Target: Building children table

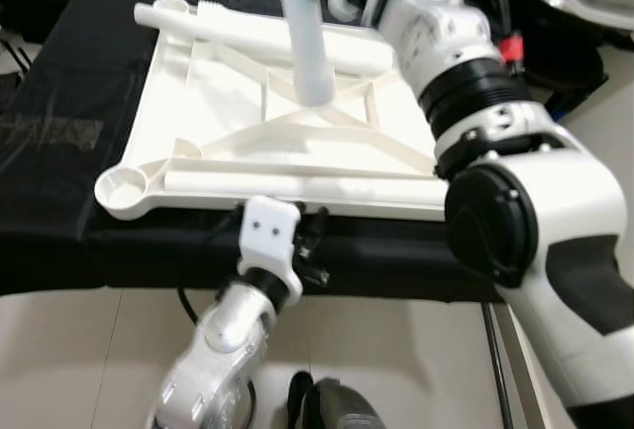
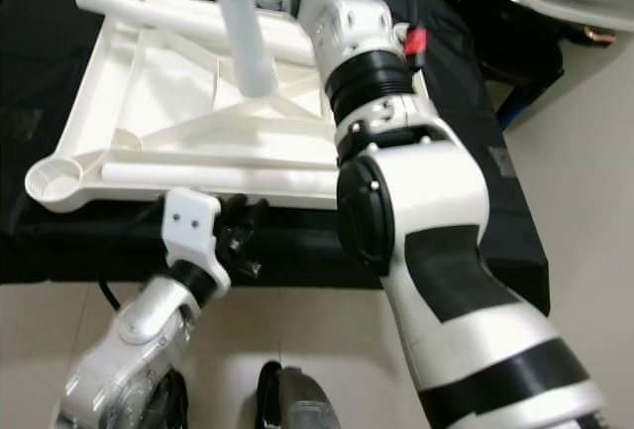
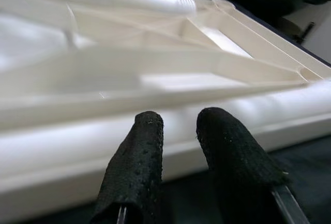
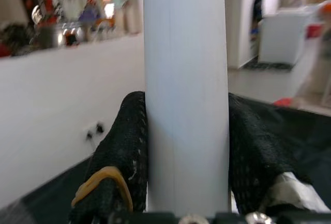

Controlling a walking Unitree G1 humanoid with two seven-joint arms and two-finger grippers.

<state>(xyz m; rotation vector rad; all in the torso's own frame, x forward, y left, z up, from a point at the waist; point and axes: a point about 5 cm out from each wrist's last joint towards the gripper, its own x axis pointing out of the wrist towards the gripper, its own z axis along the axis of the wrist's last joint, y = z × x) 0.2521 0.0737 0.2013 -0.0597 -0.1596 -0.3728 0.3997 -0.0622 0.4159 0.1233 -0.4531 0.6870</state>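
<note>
The black-covered table (image 1: 59, 102) carried the white children's tabletop (image 1: 228, 82), lying underside up with its ribs showing, its near edge at the table's front. Three loose white legs lay on the tabletop: one (image 1: 297, 187) along the near edge, two side by side along the far edge. A fourth leg (image 1: 309, 43) stood nearly upright over the middle of the tabletop, its lower end at or just above the crossing ribs.

The right gripper (image 4: 186, 146) had its jaws clamped on this upright leg, one black finger on each side, high above the tabletop. The left gripper (image 3: 186, 146) sat low at the tabletop's near edge, jaws slightly apart and holding nothing, tips close to the near leg.

The leg seemed aimed at the middle ribs, not a corner socket (image 1: 124, 186); pressed down there, it would probably skid or tip in the grip. A nudge from the left gripper could roll the near leg off the tabletop.

The upright leg's top was cut off in the head views, and contact at its foot was unclear. The left wrist view was blurred.
</note>
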